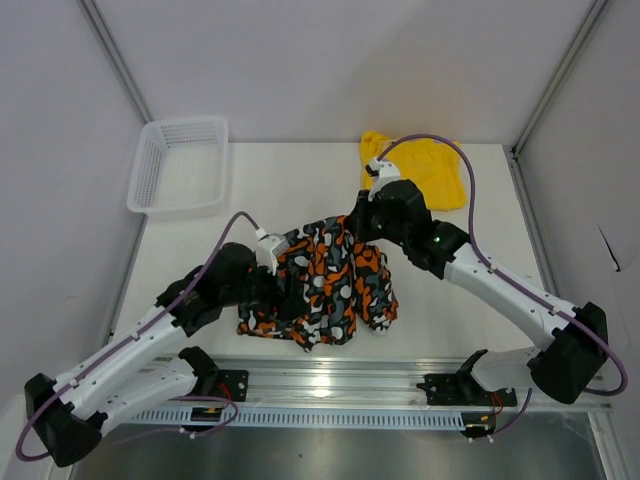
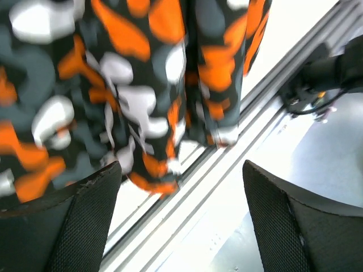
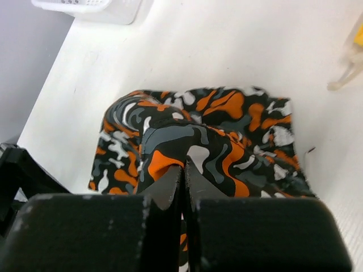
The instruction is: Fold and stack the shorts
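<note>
The patterned shorts (image 1: 325,285) lie bunched near the table's front edge, orange, white, black and grey-teal. My right gripper (image 1: 362,222) is shut on a raised fold at their far edge; in the right wrist view its jaws (image 3: 184,167) pinch the fabric (image 3: 227,130). My left gripper (image 1: 268,290) is at the shorts' left side. In the left wrist view it stands wide open (image 2: 181,221), with nothing between its fingers (image 2: 85,221), and the patterned cloth (image 2: 113,85) hangs just beyond the tips. The yellow shorts (image 1: 430,175) lie folded at the back right.
A white mesh basket (image 1: 180,165) stands at the back left corner, also in the right wrist view (image 3: 91,7). The aluminium rail (image 1: 330,385) runs along the table's front edge, right below the patterned shorts. A pale drawstring (image 3: 346,79) shows at the right.
</note>
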